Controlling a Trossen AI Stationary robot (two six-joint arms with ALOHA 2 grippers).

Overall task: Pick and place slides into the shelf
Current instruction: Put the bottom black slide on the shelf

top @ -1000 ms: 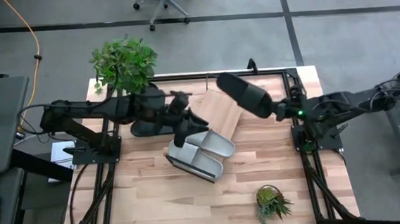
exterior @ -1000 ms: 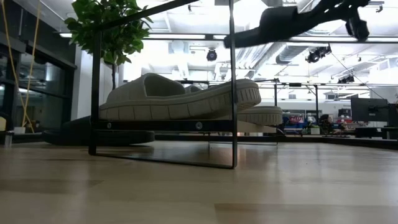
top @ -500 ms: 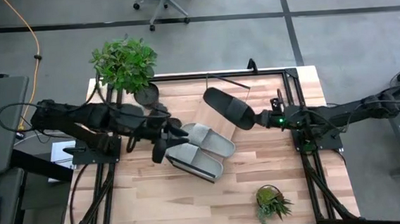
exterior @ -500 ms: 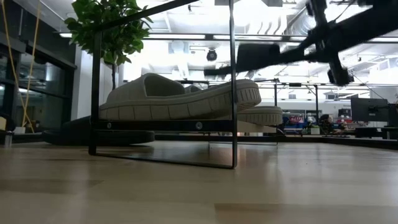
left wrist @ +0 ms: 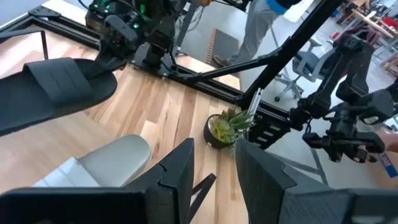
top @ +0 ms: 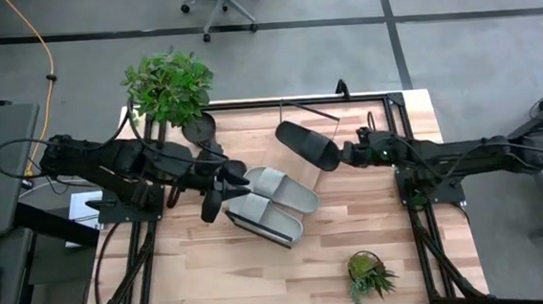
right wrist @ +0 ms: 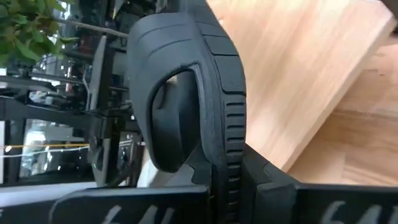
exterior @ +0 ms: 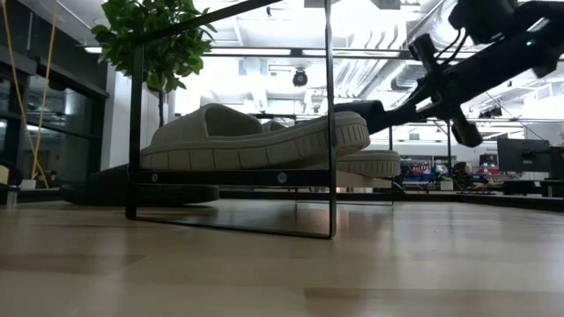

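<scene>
So far two grey slides point(top: 273, 203) sit side by side on the shelf point(top: 303, 159), mid-frame in the high view. Just left of them hovers the left tool point(top: 210, 202), fingers part open with nothing between them. A bit further up, right of centre, the right tool point(top: 351, 152) is clamped on a black slide point(top: 307, 146), held over the shelf's far end. I'd say roughly halfway; I can't spot the fourth slide for sure.

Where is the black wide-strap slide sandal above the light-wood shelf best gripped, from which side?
By its sole rim at one end, from end-on, as the right gripper grips the black slide: the flat sole fits between the jaws; the strap arches wide.
</scene>
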